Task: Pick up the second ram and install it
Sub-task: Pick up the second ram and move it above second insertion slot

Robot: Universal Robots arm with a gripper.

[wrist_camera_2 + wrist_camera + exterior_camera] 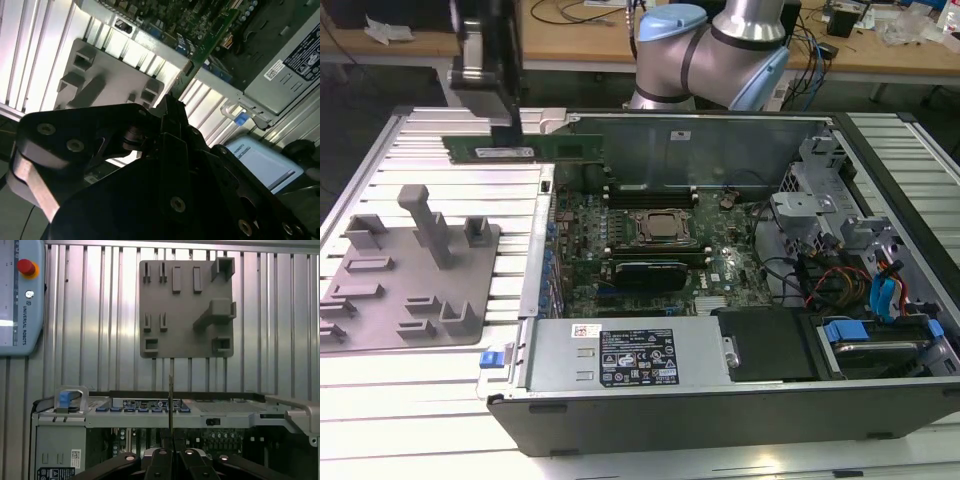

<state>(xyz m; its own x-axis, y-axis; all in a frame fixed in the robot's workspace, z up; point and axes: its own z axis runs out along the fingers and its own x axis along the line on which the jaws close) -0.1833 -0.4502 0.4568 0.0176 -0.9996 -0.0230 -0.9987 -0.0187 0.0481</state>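
Note:
The second ram (525, 150) is a long, thin green board hanging level in the air, just outside the far left corner of the open computer case (535, 300) in the exterior view. My gripper (508, 128) is shut on it from above, near its middle. In the first wrist view the second ram (170, 405) shows edge-on, sticking out of the gripper (170, 452) above the case wall. In the second wrist view the green stick (210, 37) runs out from the gripper (170, 102) toward the motherboard (720, 270). The black slot rails (650, 190) lie behind the processor socket (663, 228).
A grey fixture plate (410, 280) with upright posts lies on the ribbed table at the exterior view's left. The power supply (620, 355) fills the case's near side. Drive bays and cables (865, 290) crowd the right. A teach pendant (20, 295) lies left of the plate in the first wrist view.

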